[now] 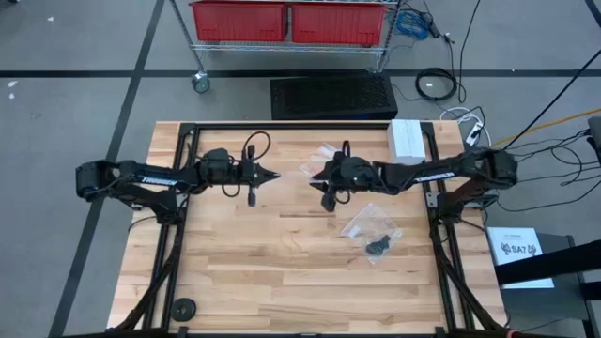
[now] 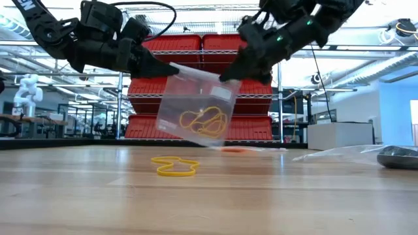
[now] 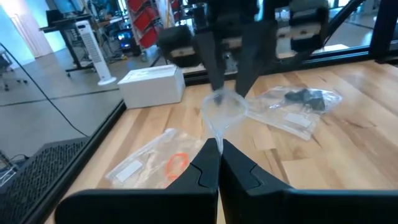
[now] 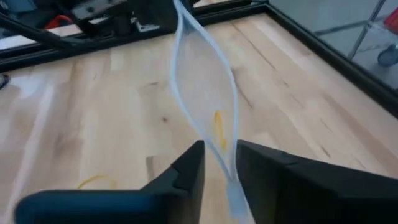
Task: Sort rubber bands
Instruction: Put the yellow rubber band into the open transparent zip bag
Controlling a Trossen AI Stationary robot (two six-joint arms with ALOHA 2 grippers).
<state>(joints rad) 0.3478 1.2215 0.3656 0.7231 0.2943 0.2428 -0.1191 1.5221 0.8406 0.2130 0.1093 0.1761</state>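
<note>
A small clear plastic bag hangs in the air between my two grippers, above the middle of the table. Several yellow-tan rubber bands lie in its bottom. More yellow-tan bands lie loose on the wood below it. My left gripper is shut on the bag's one top corner and my right gripper is slightly open at the other. A second clear bag holding an orange band lies flat on the table, and a third with black bands lies nearer the right side. My left gripper pinches the bag's top corner between its two fingers, coming level from the table's left. The bag is lifted clear and hangs below the fingers. My right gripper has the opposite end of the bag's mouth between its parted fingers, slanting down from the table's right. The mouth gapes open between the two grippers.
A white box stands at the far right corner of the table. The bag of black bands lies right of centre. A black round disc sits near the near left edge. Bare wood stretches along the near side.
</note>
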